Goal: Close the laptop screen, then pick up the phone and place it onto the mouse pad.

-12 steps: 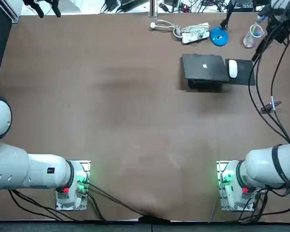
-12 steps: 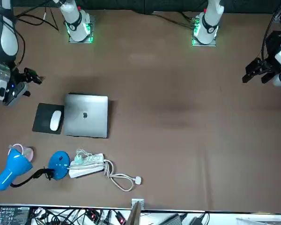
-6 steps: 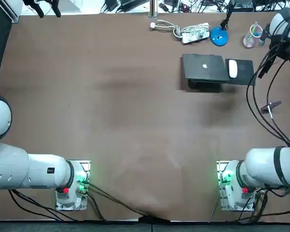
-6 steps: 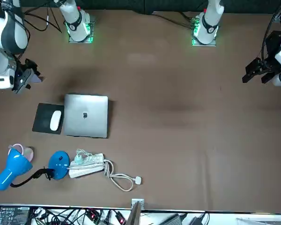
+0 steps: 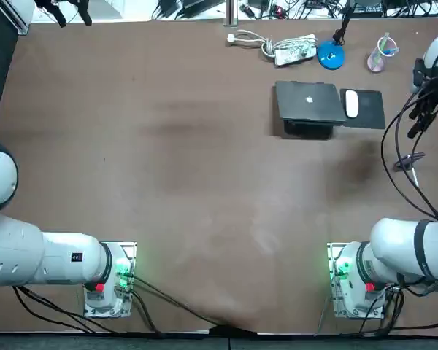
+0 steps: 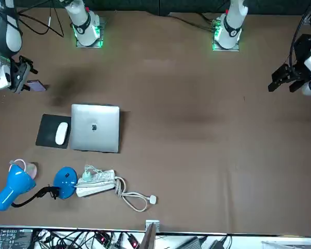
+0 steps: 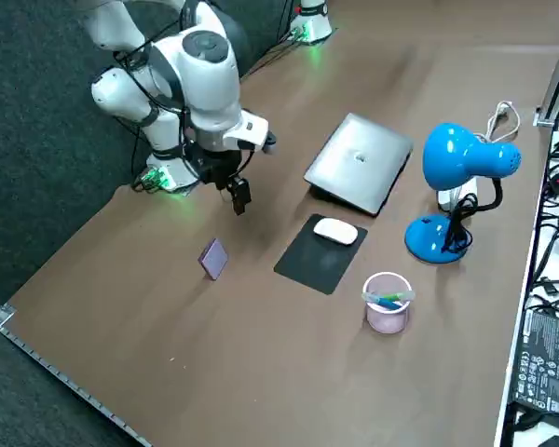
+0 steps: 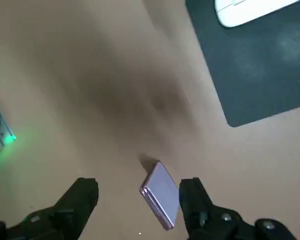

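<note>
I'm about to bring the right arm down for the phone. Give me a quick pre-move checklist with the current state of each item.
1. Laptop closed: ok, the lid is flat with the logo up.
2. Right gripper open: ok, the fingers are well apart.
3. Phone lined up: ok, in the wrist view it sits between the two fingers.
4. Gripper clear of the phone: ok, it hovers above the table in the side view.
5. Room on the mouse pad: ok, the mouse covers only the laptop side.
6. Phone lying flat: not ok, it is propped up at an angle.
</note>
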Robot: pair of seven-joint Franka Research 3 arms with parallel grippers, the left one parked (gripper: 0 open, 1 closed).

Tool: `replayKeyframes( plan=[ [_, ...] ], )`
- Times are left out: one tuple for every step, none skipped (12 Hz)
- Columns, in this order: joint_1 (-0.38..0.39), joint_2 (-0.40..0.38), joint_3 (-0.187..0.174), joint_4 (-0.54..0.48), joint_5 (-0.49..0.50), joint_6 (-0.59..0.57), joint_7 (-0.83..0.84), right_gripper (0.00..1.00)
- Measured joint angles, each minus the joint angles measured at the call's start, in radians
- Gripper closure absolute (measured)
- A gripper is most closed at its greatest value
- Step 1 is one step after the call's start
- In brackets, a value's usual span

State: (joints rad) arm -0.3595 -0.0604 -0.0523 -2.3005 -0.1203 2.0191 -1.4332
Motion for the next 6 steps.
replayKeyframes(
  plan=[
    [-0.019,0.0,0.0,-0.02,0.0,0.026,-0.047,0.0],
    [-0.041,0.0,0.0,-0.044,0.0,0.065,-0.102,0.0],
    [-0.069,0.002,0.0,-0.072,0.0,0.122,-0.165,0.0],
    [-0.132,0.007,0.0,-0.129,-0.001,0.258,-0.287,0.0],
    [-0.154,0.012,-0.001,-0.149,-0.001,0.305,-0.324,0.0],
    [-0.167,0.017,0.0,-0.163,-0.001,0.334,-0.346,0.0]
  ],
)
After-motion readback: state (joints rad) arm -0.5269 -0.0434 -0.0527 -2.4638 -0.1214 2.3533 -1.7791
